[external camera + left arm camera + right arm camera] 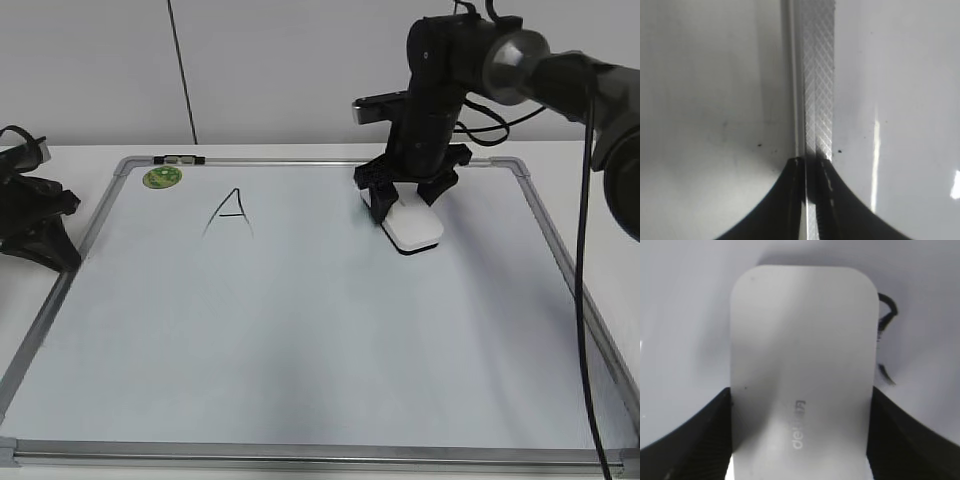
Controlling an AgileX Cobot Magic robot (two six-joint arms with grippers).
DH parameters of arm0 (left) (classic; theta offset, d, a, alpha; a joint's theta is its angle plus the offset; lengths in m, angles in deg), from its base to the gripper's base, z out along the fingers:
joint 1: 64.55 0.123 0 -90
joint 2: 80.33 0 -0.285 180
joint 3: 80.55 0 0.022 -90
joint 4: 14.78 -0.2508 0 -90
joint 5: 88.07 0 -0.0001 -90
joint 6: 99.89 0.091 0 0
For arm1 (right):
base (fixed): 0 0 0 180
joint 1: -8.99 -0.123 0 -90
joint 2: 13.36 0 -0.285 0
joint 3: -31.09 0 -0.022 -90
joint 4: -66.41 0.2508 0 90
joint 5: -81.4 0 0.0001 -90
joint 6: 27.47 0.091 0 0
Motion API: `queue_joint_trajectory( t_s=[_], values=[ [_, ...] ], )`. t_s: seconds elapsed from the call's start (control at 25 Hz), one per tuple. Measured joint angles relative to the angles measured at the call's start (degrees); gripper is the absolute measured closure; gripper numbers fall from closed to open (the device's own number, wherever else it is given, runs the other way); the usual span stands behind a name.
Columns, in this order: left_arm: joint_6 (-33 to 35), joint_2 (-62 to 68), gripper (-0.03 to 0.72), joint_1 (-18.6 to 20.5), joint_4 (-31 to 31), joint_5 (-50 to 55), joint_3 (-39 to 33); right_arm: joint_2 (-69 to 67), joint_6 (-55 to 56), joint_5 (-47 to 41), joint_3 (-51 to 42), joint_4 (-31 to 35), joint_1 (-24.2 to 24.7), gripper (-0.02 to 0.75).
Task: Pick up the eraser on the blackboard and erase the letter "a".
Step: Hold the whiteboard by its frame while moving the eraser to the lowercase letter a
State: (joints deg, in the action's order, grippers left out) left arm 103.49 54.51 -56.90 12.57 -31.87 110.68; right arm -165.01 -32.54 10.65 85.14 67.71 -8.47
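Left gripper parked off the blackboard's left edge, jaws closed on nothing. Right gripper clamps the eraser by its long sides, flat on the board — remnants of the letter "a" just beside its edge, partly covered.

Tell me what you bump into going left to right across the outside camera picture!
Black left gripper resting off the board → small round green sticker → big black marker capital A → flat white plastic eraser held by the black right gripper → silver-grey right frame of the white blackboard.
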Motion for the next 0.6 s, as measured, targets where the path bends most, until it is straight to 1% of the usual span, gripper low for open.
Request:
queue_joint_trajectory(
  t_s=[0.4,0.6],
  values=[
    [0.0,0.0,0.655,0.0,0.35,-0.26,0.0,0.0,0.96,0.0,0.07,0.13,4.93,0.215],
    [0.0,0.0,0.655,0.0,0.48,-0.36,0.0,0.0,0.95,0.0,0.07,0.13,5.64,0.215]
  ],
)
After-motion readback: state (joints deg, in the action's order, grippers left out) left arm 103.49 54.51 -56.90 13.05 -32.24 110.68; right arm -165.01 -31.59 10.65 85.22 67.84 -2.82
